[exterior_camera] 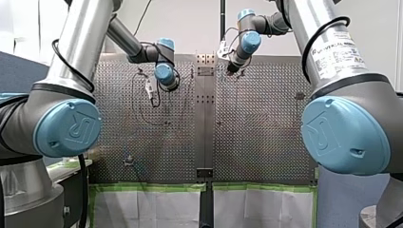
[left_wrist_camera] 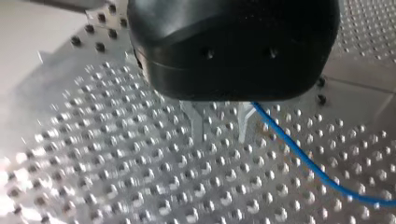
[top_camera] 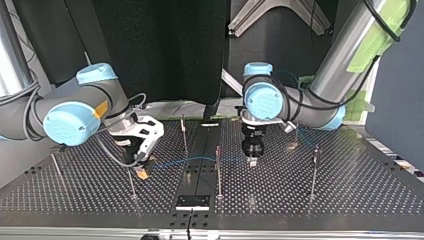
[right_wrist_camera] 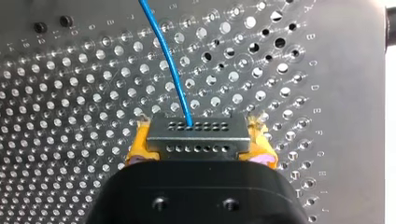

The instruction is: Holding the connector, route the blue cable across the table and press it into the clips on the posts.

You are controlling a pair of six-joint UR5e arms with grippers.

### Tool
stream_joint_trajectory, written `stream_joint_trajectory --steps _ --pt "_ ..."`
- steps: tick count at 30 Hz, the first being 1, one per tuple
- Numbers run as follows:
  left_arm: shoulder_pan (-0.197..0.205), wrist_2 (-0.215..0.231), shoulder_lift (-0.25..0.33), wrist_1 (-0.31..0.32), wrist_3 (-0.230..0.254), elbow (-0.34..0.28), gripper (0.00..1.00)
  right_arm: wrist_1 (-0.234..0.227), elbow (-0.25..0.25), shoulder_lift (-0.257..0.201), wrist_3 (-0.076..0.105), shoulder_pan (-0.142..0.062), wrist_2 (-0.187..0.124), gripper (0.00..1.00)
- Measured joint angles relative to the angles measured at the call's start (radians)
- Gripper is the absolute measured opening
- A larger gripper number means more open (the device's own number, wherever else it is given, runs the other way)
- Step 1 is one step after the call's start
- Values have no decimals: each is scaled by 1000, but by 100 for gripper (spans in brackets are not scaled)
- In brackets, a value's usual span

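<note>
Blue cable (right_wrist_camera: 170,70) looked thin, limp, light; right claw (right_wrist_camera: 198,138) gripped its stiff connector (right_wrist_camera: 198,133), the surest hold; left claw (left_wrist_camera: 221,136) stood narrowly parted alongside.

My right arm (exterior_camera: 304,19) bears a white label (exterior_camera: 338,56) reading "UNIVERSAL ROBOTS", at two o'clock in the front view; its smaller print is unreadable.

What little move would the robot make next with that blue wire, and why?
Probably my left gripper sidesteps to take the blue cable between its open fingers. My right gripper holds the connector, yet the cable runs beside one metal finger of my left gripper, outside the gap.
</note>
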Motion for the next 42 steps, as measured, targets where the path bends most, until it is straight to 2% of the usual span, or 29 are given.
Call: stream_joint_trajectory --steps 1,3,4,6,7,9,10,12,21,28,36,42 --pt "-3 3 11 1 0 -11 51 0 -1 2 0 1 -2 0" --pt "-8 7 27 0 -1 -22 61 1 -1 4 0 3 -3 0" --pt "-11 9 33 -2 -2 -26 61 1 -2 6 -1 4 -4 0" --pt "-16 11 42 -14 -4 -31 74 1 -2 8 -1 8 -5 0" --pt "-18 12 44 -20 -3 -32 74 0 -2 9 -1 10 -5 0" --pt "-23 12 47 -38 -2 -34 85 0 -1 11 -1 15 -5 0" --pt "-25 13 47 -44 -2 -34 85 0 -1 14 -1 17 -5 0" --pt "-29 15 48 -55 -2 -34 100 0 -1 21 -1 20 -5 0" --pt "-49 14 50 -106 3 -34 100 0 -2 33 -1 23 -5 0" --pt "-67 -18 63 -115 -1 -37 100 1 -1 35 -1 23 -5 0" --pt "-97 -31 123 -121 5 -59 100 0 -2 35 -1 16 -6 0" --pt "-136 -32 175 -163 32 -61 100 0 -3 35 1 12 -6 0"
